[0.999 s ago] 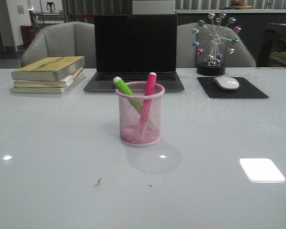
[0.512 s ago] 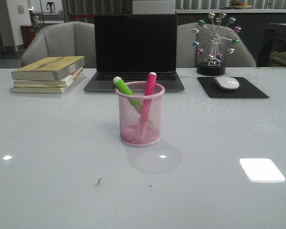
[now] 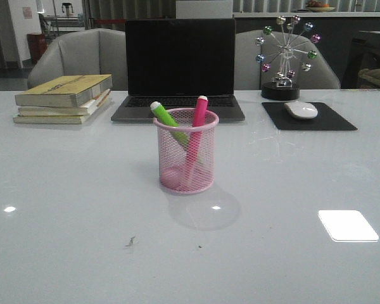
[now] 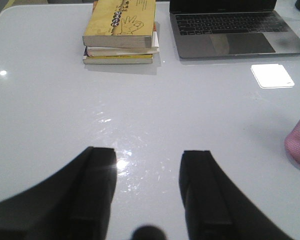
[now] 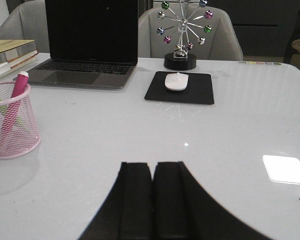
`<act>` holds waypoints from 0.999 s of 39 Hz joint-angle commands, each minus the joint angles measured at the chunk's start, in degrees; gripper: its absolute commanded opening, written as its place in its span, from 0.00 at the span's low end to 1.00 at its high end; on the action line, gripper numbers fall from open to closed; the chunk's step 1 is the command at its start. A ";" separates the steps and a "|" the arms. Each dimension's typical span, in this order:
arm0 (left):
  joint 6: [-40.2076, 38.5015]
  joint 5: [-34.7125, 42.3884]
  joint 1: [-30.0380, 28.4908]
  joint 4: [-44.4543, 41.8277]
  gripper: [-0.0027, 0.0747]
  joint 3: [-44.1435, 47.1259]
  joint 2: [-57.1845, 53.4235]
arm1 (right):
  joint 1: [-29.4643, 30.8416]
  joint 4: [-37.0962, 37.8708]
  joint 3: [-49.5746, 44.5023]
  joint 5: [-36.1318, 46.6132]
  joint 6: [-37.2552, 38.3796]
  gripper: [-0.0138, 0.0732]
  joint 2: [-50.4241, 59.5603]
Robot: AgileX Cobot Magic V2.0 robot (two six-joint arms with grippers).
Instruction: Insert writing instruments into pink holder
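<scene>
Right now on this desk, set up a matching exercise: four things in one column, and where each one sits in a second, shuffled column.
Things:
1. green highlighter
2. mouse
3. stack of books
4. laptop

Places:
A. on the black pad
B. far left of the table
C. inside the pink holder
D. directly behind the holder

Pairs: 1-C, 2-A, 3-B, 4-D

Front view faces forward over table; wrist views low, all sharing laptop (image 3: 180, 68).
</scene>
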State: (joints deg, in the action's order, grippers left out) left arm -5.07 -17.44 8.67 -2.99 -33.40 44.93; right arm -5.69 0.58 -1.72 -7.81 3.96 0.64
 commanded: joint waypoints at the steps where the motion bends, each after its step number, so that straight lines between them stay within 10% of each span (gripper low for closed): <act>1: -0.35 4.91 -0.08 0.31 0.50 -1.58 -0.41 | 0.18 0.57 -0.08 4.75 -0.56 0.18 1.02; 21: -0.35 5.18 -0.08 -0.05 0.50 -1.47 -1.87 | 0.18 0.57 -0.08 4.75 -0.56 0.18 1.02; 32: -0.24 4.99 -0.08 4.24 0.14 -0.79 -10.30 | 0.18 0.57 -0.08 4.75 -0.56 0.18 1.02; 39: 4.64 5.32 -0.08 4.42 0.16 -0.17 -16.76 | 0.18 0.57 -0.08 4.75 -0.56 0.18 1.02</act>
State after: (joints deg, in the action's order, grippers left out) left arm -3.13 -17.32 8.67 0.56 -32.30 30.07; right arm -5.69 0.58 -1.72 -7.81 3.92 0.64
